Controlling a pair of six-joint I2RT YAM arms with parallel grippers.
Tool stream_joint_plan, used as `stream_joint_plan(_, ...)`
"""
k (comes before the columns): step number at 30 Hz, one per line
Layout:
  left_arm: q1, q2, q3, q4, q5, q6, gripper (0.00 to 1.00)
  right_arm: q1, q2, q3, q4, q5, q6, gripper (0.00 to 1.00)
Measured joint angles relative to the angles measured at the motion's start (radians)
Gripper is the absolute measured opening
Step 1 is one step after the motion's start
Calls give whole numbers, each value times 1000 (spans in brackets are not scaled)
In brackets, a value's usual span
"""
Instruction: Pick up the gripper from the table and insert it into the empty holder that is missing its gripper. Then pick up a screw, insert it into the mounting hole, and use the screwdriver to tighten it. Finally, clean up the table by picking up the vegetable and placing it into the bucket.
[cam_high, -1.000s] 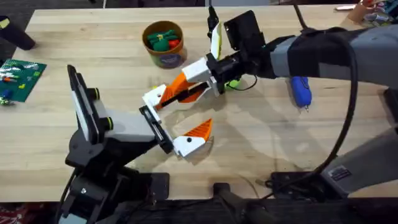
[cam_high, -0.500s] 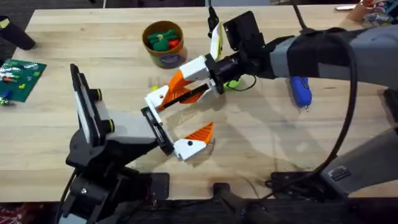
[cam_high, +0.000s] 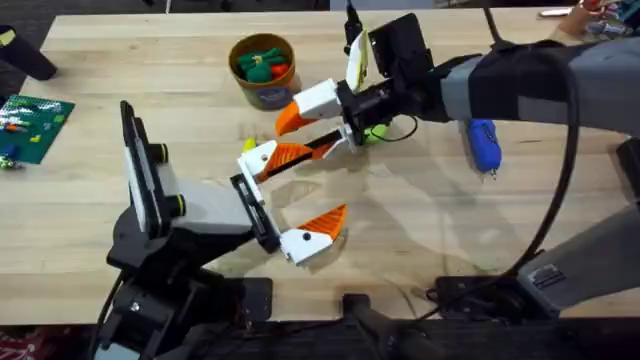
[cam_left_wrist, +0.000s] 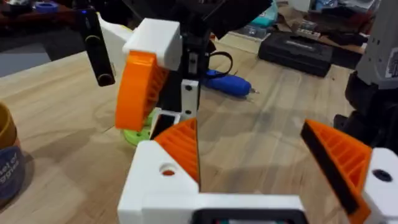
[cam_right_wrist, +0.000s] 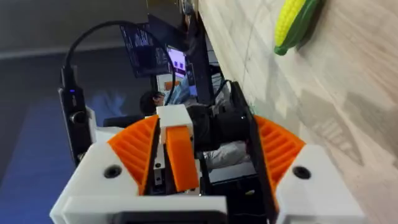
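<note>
The gripper (cam_high: 262, 158), an orange ribbed pad on a white base, sits at the black bracket of the holder (cam_high: 200, 205), facing the matching finger (cam_high: 312, 236). In the left wrist view it (cam_left_wrist: 166, 177) stands like that arm's own finger. My left gripper (cam_high: 325, 182) is open with nothing between its fingers. My right gripper (cam_high: 290, 138) is open around the orange pad (cam_right_wrist: 180, 155), one finger close beside it and the other well apart. The blue screwdriver (cam_high: 483, 145) lies at the right. The bucket (cam_high: 263, 68) stands at the back. A corn cob (cam_right_wrist: 298, 22) lies on the wood.
Green and red toy vegetables fill the bucket. A lime-green piece (cam_high: 375, 132) lies under the right wrist. A green board (cam_high: 30, 125) sits at the left edge. A black case (cam_left_wrist: 298, 50) lies beyond the screwdriver (cam_left_wrist: 227, 82).
My right gripper's upper finger has lifted away from the orange pad, and the right arm has drifted up and right. The pad stays at the holder's bracket.
</note>
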Motion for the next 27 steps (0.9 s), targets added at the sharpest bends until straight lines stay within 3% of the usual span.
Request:
stream_joint_plan(7,0,0,0,0,0,1,986,-40,0,0,0,4,-40,987)
stream_joint_plan(13,0,0,0,0,0,1,986,-93,0,0,-75,31,-139,992)
stream_joint_plan(21,0,0,0,0,3,1,986,-106,0,2,-463,278,-312,994)
stream_joint_plan(27,0,0,0,0,4,1,988,-101,-106,2,-580,477,-361,995)
